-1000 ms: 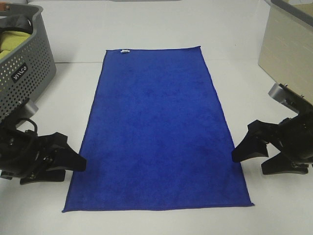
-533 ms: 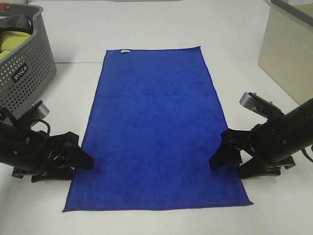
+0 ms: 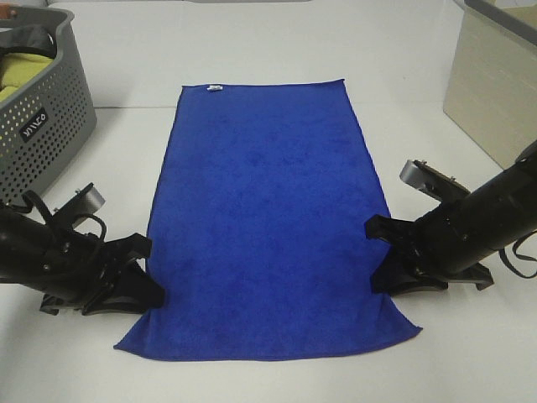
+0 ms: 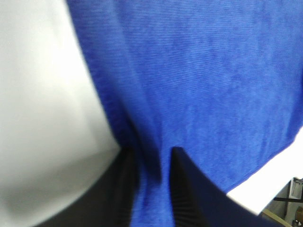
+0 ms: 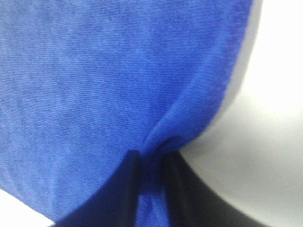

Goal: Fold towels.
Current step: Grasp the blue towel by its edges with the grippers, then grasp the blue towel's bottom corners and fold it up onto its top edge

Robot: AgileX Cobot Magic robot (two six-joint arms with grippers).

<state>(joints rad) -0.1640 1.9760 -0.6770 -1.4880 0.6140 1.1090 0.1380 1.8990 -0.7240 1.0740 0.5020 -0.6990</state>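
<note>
The royal-blue towel (image 3: 268,210) lies flat and lengthwise on the white table, its small white tag (image 3: 215,88) on the far short edge. My left gripper (image 3: 144,284) is shut on the towel's left long edge near the front corner. The left wrist view shows the blue cloth (image 4: 199,85) on the white table. My right gripper (image 3: 384,262) is shut on the right long edge near the front. The right wrist view shows the towel's edge (image 5: 113,71) close up. The front corners are drawn inward.
A grey perforated basket (image 3: 38,126) holding a yellow-green cloth (image 3: 18,74) stands at the back left. A beige box (image 3: 495,84) stands at the back right. The white table (image 3: 268,50) extends beyond the towel.
Both grippers have moved inward onto the towel's long edges and shut on them. The front edge has narrowed and its corners have pulled in.
</note>
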